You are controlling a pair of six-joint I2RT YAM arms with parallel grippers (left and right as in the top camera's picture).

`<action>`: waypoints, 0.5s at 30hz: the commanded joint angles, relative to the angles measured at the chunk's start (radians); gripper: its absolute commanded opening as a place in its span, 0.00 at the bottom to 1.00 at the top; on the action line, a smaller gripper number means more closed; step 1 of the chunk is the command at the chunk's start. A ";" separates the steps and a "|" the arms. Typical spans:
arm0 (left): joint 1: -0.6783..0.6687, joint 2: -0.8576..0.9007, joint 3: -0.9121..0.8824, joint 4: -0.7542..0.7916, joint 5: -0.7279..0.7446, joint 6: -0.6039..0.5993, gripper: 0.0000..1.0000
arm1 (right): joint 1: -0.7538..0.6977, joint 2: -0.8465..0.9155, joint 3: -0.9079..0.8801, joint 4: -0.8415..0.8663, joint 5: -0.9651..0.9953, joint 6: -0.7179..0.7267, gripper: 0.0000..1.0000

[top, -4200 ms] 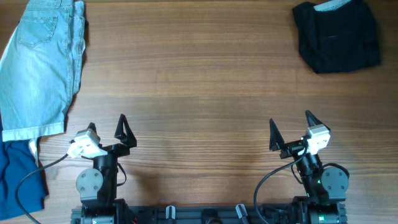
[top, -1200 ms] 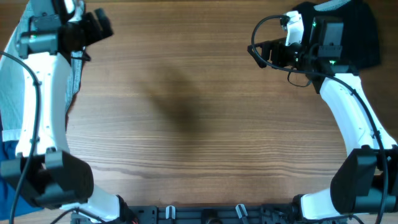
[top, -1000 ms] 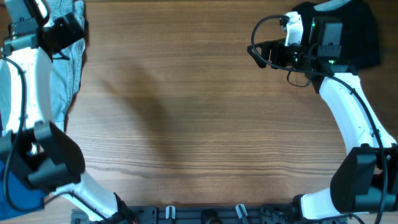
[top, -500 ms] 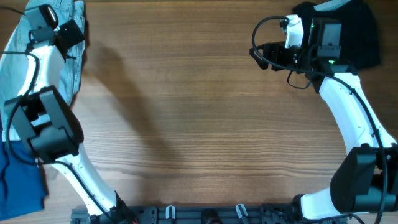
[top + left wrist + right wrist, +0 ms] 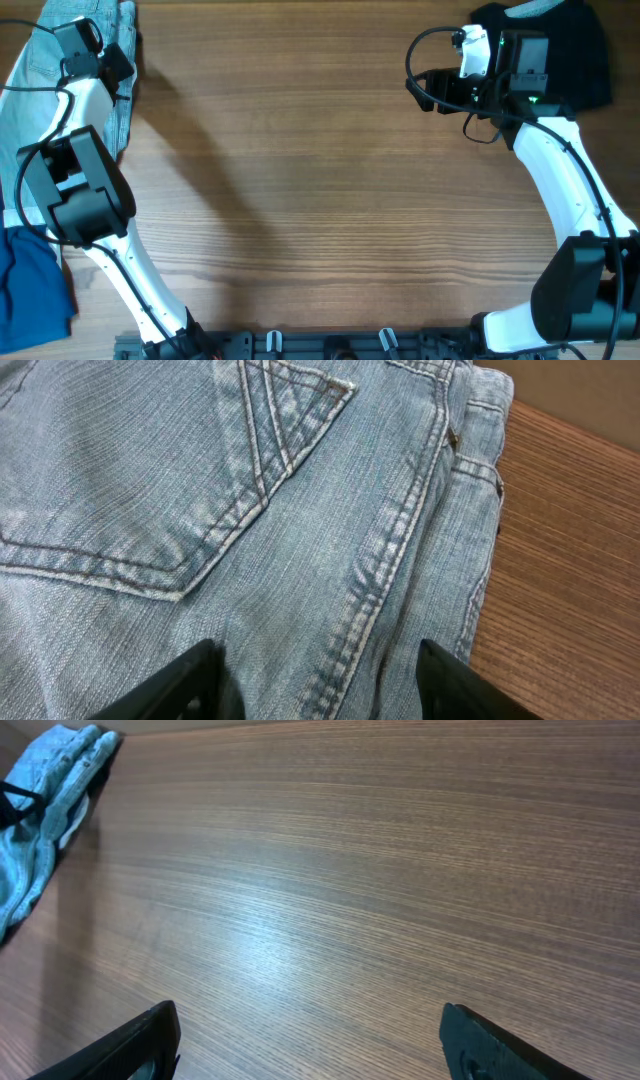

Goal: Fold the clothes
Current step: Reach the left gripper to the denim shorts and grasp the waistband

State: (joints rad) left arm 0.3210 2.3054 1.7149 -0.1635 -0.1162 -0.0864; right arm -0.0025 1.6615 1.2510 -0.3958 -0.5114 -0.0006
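Light blue denim shorts (image 5: 40, 130) lie flat at the table's far left edge; they fill the left wrist view (image 5: 250, 510), back pocket and seam showing. My left gripper (image 5: 118, 66) (image 5: 318, 685) is open, its fingers straddling the denim near the shorts' right edge. A black garment (image 5: 580, 50) lies bunched at the far right corner. My right gripper (image 5: 418, 88) (image 5: 310, 1040) is open and empty above bare wood, left of the black garment. The shorts also show in the right wrist view (image 5: 45, 810), far off.
A dark blue garment (image 5: 30, 290) lies at the near left edge, below the shorts. The wooden table (image 5: 320, 200) stretches between the two arms. The arm bases stand along the near edge.
Both arms reached out from their rest pose at the near edge. The left gripper swung to the far left and came down over the denim shorts. The right arm has held still for the last second.
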 commanded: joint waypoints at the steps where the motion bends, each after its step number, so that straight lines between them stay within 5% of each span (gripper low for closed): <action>1: -0.002 0.005 0.013 -0.001 -0.010 0.004 0.60 | 0.005 0.009 0.017 0.006 0.021 0.013 0.84; 8: 0.000 0.041 0.013 0.029 -0.045 0.004 0.68 | 0.005 0.009 0.017 0.015 0.023 0.029 0.84; 11: 0.006 0.045 0.013 0.035 -0.051 0.004 0.50 | 0.005 0.009 0.017 0.020 0.026 0.029 0.84; 15: 0.005 0.041 0.013 0.055 -0.054 0.004 0.13 | 0.005 0.009 0.017 0.029 0.044 0.030 0.84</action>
State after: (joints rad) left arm 0.3229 2.3310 1.7149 -0.1196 -0.1574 -0.0875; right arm -0.0025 1.6615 1.2510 -0.3763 -0.4892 0.0185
